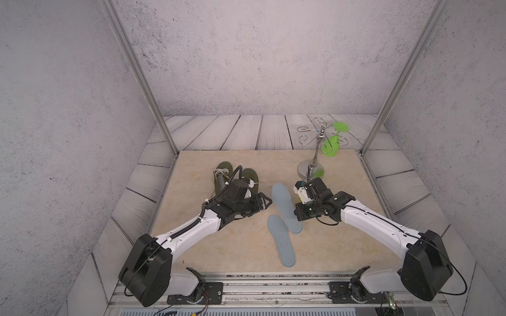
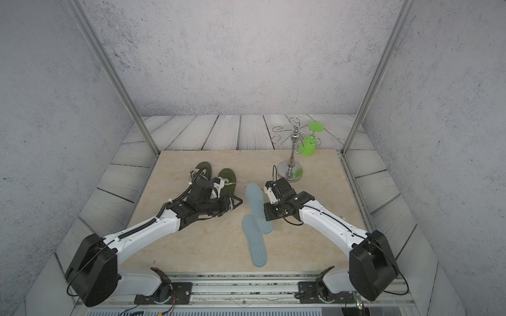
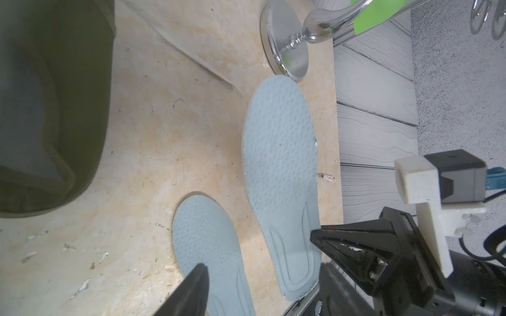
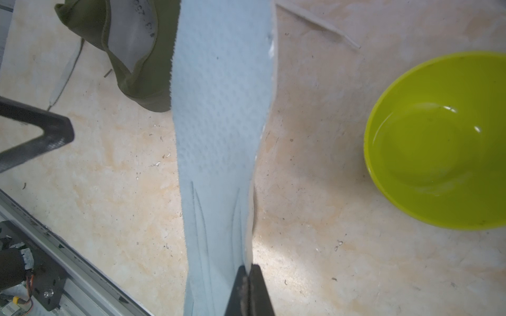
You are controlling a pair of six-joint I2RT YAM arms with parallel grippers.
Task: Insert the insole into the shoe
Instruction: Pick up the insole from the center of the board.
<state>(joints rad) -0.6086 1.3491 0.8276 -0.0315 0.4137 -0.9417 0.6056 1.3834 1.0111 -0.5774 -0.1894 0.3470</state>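
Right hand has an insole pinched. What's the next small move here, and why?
Probably a short move left. The right hand is shut on the heel edge of one insole, and that heel hangs close by the toe of the second insole. It's already held clear of the table and the other insole, so bringing it left should let the open left hand take it.
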